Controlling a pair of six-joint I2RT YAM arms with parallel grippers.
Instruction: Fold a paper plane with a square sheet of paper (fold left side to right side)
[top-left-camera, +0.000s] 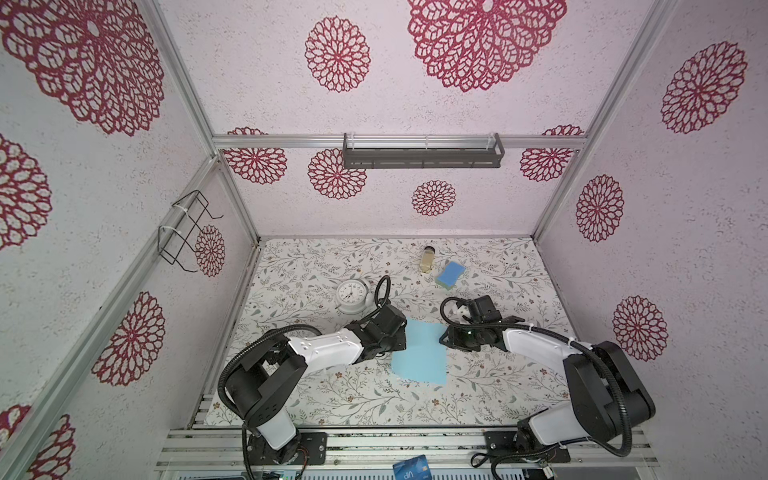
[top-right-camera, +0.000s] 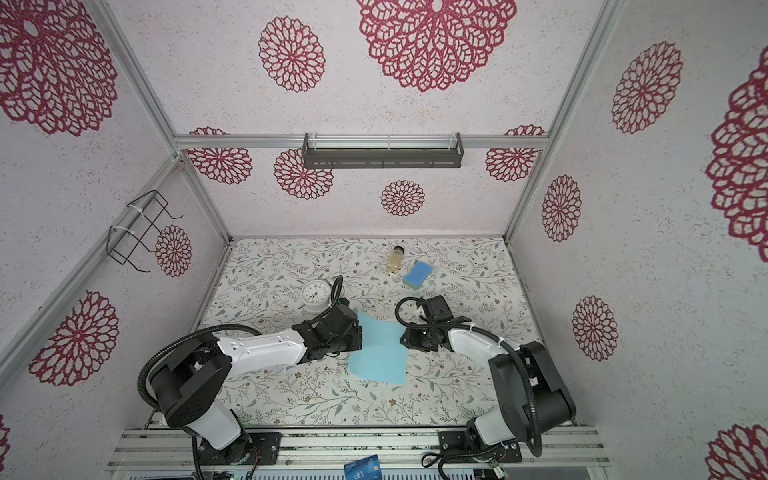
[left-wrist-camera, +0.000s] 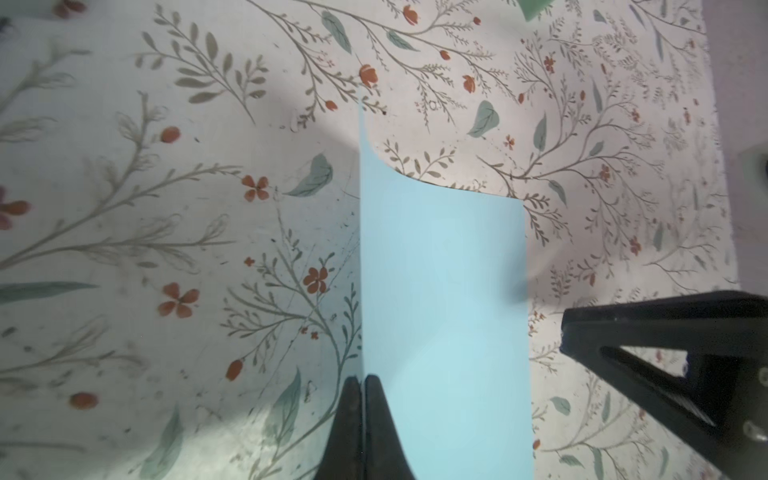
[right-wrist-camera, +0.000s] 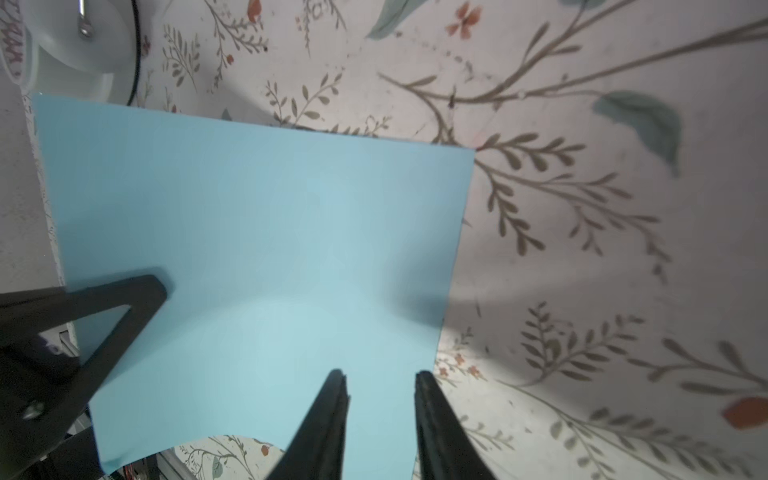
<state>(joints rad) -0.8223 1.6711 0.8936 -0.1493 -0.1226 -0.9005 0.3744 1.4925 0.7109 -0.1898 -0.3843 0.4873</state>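
The square sheet of paper (top-left-camera: 419, 357) (top-right-camera: 380, 357) is light blue and lies mid-table, its left part lifted and curving upward. My left gripper (top-left-camera: 400, 336) (left-wrist-camera: 363, 379) is shut on the sheet's left edge (left-wrist-camera: 444, 311), holding it raised off the table. My right gripper (top-left-camera: 445, 337) (right-wrist-camera: 380, 374) is at the sheet's right edge (right-wrist-camera: 257, 249), open with a narrow gap; blue paper shows between its jaws. One finger (right-wrist-camera: 124, 293) of the left gripper shows in the right wrist view. No paper plane is in view.
A white clock (top-left-camera: 351, 296) stands just behind the left gripper. A small jar (top-left-camera: 429, 257) and a blue sponge (top-left-camera: 451, 274) sit at the back. A dark blue card (top-left-camera: 411, 467) lies on the front rail. The cage walls enclose the floral table (top-left-camera: 332, 395).
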